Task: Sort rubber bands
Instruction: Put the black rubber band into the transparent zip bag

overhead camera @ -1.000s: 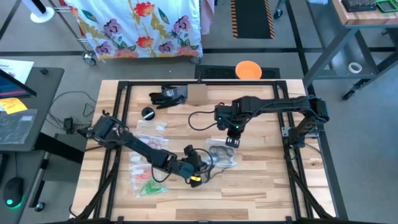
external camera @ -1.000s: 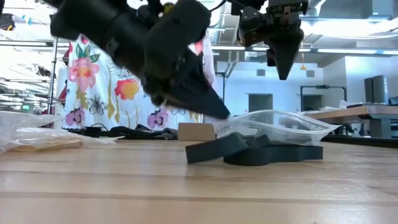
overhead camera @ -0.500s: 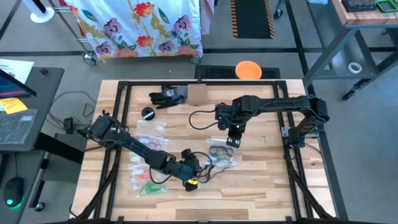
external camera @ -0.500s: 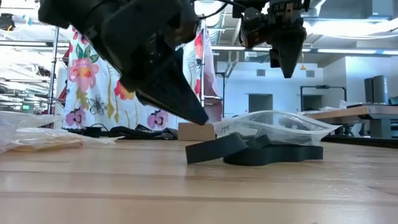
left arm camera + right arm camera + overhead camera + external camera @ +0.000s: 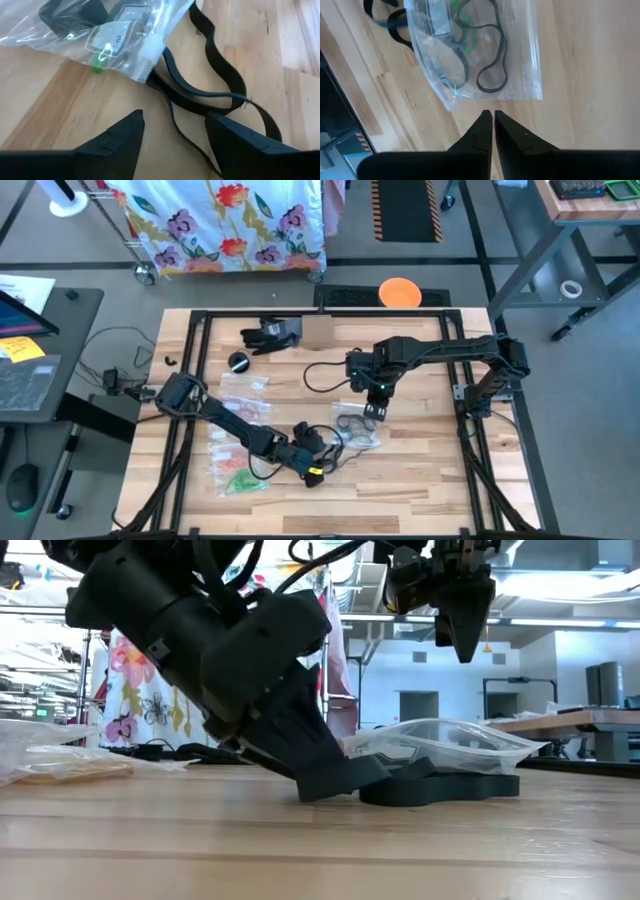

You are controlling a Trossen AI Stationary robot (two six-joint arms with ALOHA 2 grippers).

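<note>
The left gripper [image 5: 172, 137] is down at the tabletop [image 5: 420, 475] with its two dark fingers [image 5: 122, 137] spread wide apart and nothing between them; a loose black rubber band [image 5: 220, 95] snakes across the wood just ahead of the fingertips, one of its thin strands running into the gap between them without being pinched. That band curls out from under the sealed edge of a clear zip bag [image 5: 125, 37], which lies just beyond the fingers. From the low camera the left gripper's tip sits right at the near end of the dark bands [image 5: 430, 785] heaped under the bag [image 5: 450, 740], though I can't quite tell from there whether it touches them. The right gripper [image 5: 493, 122] hangs above the same bag, well off the table, its fingers pressed together and empty. Looking down past it, the bag [image 5: 485, 55] holds more dark loops [image 5: 490, 65] and something green, probably green bands, too tangled to count. Left of this bag, other clear bags [image 5: 240, 465] show red and green contents, too small to make out. The left arm's bulk hides the cardboard box in the low view, and the overhead camera shows the loose band only as a thin dark squiggle.
</note>
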